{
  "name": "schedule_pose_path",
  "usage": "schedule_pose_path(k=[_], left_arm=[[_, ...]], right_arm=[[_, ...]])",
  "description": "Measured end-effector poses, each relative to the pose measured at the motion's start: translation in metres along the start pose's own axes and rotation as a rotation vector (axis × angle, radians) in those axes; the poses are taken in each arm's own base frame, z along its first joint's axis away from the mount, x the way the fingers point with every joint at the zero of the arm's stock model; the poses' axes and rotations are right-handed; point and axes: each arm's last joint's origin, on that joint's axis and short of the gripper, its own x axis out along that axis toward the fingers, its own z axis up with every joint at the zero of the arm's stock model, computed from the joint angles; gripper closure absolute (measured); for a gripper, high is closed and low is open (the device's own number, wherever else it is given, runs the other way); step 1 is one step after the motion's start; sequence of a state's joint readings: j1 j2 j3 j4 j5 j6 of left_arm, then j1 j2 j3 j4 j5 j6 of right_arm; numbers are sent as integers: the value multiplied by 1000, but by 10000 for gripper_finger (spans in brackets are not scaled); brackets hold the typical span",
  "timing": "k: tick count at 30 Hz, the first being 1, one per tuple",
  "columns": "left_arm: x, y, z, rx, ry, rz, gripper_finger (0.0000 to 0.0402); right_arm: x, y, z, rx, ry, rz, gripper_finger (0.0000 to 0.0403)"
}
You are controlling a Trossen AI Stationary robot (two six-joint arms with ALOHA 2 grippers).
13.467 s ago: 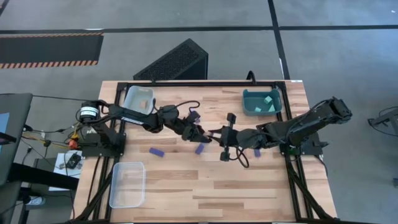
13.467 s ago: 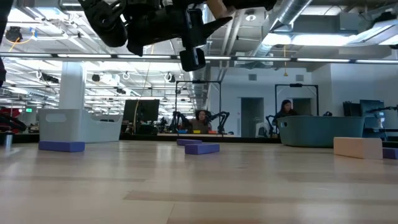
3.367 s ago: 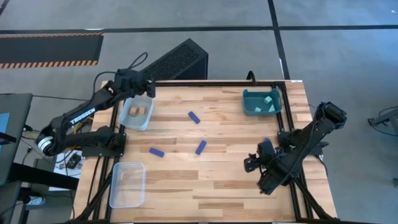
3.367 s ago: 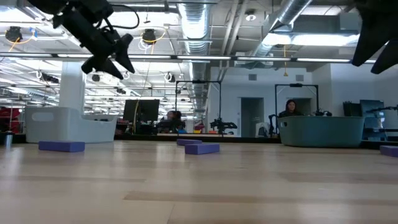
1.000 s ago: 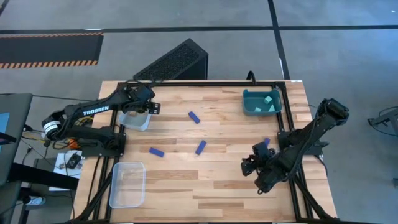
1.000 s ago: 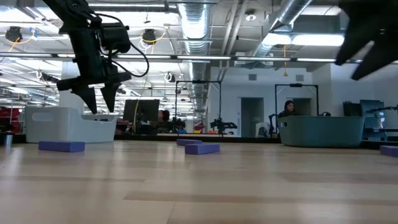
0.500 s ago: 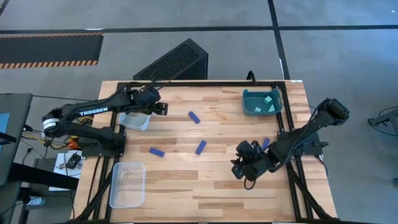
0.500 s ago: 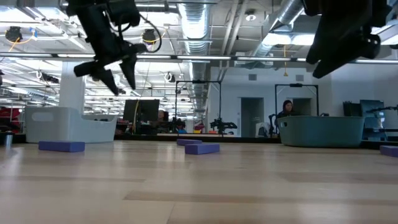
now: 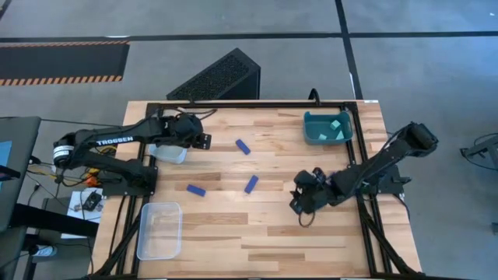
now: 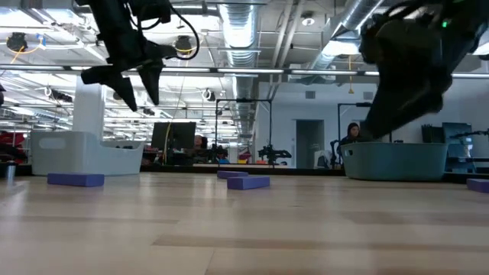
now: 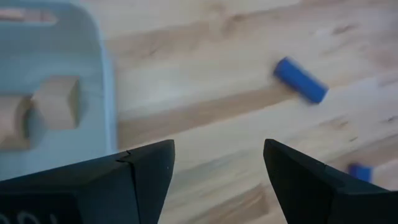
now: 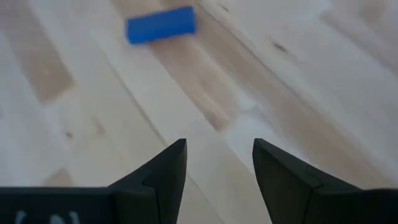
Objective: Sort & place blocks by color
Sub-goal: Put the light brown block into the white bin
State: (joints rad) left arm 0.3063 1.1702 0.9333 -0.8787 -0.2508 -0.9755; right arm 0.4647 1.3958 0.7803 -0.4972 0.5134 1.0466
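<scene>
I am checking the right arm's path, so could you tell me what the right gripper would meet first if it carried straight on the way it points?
Probably the bare table ahead of the open, empty right gripper; the blue block lies farther on. How far off it is, the wrist view does not show.

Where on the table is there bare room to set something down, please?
The near strip of the wooden table, between the clear plastic bin and the right gripper, lies bare. The middle, around three dark blue bars, is crowded.

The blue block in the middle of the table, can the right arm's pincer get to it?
Probably yes. The right pincer is open and empty, the blue block lies flat on bare table nearby, and nothing stands between them.
</scene>
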Motion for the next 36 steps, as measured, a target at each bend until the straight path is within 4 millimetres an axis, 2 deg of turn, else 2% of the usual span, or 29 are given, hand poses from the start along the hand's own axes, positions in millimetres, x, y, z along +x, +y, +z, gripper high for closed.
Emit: schedule_pose_path(k=[7,12,19,24,30,36], left_arm=[[1,6,3,37,-22,64,168],[13,19,32,32,-57,62,168],[45,58,91,-12,-108,75,168],[73,92,124,-1,-16,217,168],[115,117,136,22,248,301,168],[142,125,145,29,318,337,168]], right_arm=[[20,-9,-3,153,-25,221,219],[27,-16,8,196,-22,229,231],[45,-44,39,269,1,213,234],[55,-67,65,390,-32,232,236],[60,-88,88,482,-68,309,235],[61,-97,96,513,-82,334,237]])
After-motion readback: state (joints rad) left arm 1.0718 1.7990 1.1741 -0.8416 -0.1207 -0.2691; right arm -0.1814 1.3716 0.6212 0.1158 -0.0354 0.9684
